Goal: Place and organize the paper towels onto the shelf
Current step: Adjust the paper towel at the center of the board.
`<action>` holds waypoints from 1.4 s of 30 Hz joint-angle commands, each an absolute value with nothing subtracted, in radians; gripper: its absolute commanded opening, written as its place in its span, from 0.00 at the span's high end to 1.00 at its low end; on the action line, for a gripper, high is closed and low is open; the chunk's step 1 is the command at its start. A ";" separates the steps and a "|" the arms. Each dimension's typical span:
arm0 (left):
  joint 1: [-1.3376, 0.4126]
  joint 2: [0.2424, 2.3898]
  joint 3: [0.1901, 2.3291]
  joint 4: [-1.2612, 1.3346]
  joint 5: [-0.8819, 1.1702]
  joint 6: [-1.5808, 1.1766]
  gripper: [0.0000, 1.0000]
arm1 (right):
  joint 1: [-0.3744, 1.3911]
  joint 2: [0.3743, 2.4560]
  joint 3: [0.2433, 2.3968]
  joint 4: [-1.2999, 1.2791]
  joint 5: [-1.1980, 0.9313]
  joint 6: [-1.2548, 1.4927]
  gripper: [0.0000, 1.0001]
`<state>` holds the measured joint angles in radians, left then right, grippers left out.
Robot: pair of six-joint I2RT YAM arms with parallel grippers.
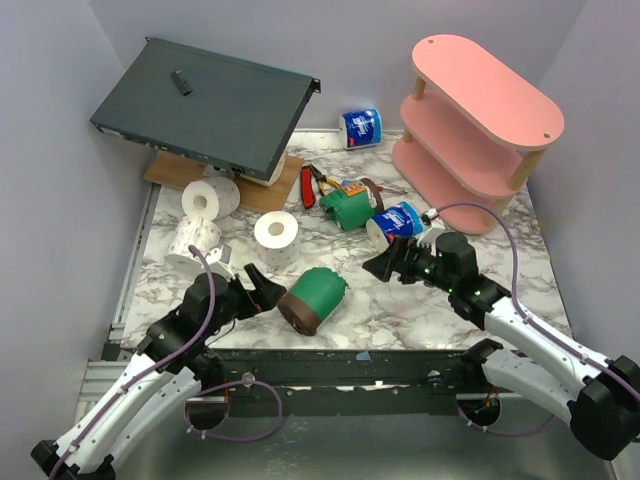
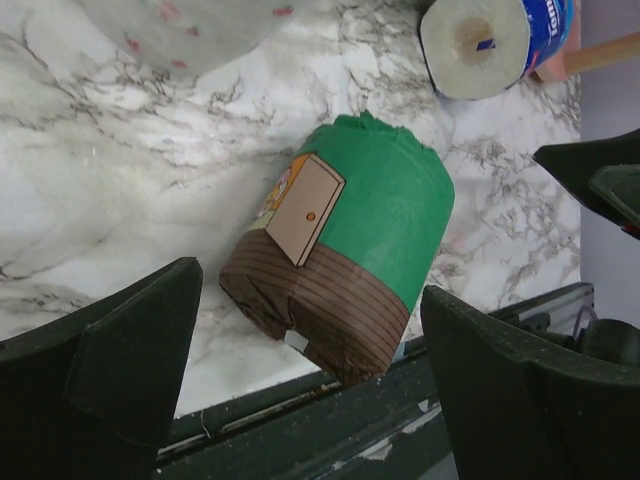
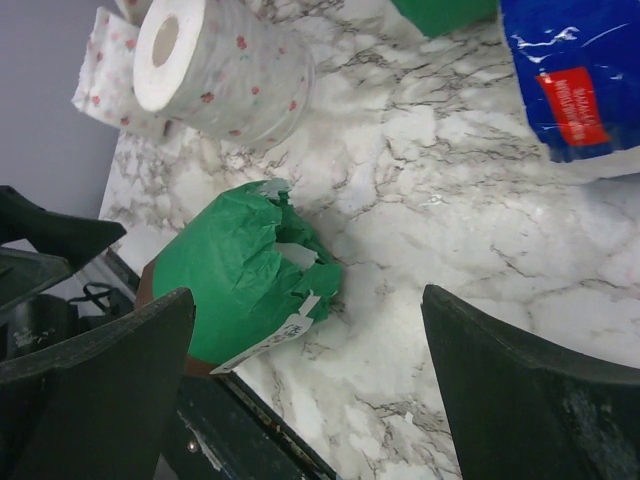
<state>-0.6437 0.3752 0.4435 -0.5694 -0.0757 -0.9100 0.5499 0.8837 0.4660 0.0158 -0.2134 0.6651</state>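
Note:
A green-wrapped paper towel roll with a brown band (image 1: 315,297) lies on its side near the table's front edge. My left gripper (image 1: 267,290) stands open right next to its brown end; in the left wrist view the roll (image 2: 350,245) lies just ahead of and between the open fingers of that gripper (image 2: 310,285). My right gripper (image 1: 385,263) is open, empty, to the right of this roll (image 3: 240,270), over bare marble (image 3: 308,300). Other rolls: blue-and-white (image 1: 398,222), (image 1: 361,127), green (image 1: 350,208), white (image 1: 276,232), (image 1: 211,198), (image 1: 192,240). The pink shelf (image 1: 480,130) stands at the back right, its boards bare.
A dark grey flat metal box (image 1: 205,105) leans at the back left over a brown board (image 1: 270,192). Red-handled pliers (image 1: 312,185) lie beside the far green roll. The metal front rail (image 1: 330,365) runs just under the near roll.

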 commanded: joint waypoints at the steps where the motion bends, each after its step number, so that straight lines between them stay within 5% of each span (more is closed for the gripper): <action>1: -0.649 0.299 0.409 -0.662 0.038 -1.017 0.06 | 0.569 0.921 0.459 0.118 -0.345 0.656 0.02; 12: -0.650 0.150 0.286 -0.642 0.230 -1.081 0.09 | 0.663 1.141 0.477 0.298 -0.328 0.689 0.03; 26: -0.655 0.252 0.216 -0.387 0.333 -1.089 0.15 | 0.714 1.290 0.491 0.424 -0.308 0.710 0.05; 42: -0.657 0.468 0.221 -0.215 0.272 -1.026 0.18 | 0.739 1.185 0.406 0.375 -0.308 0.722 0.05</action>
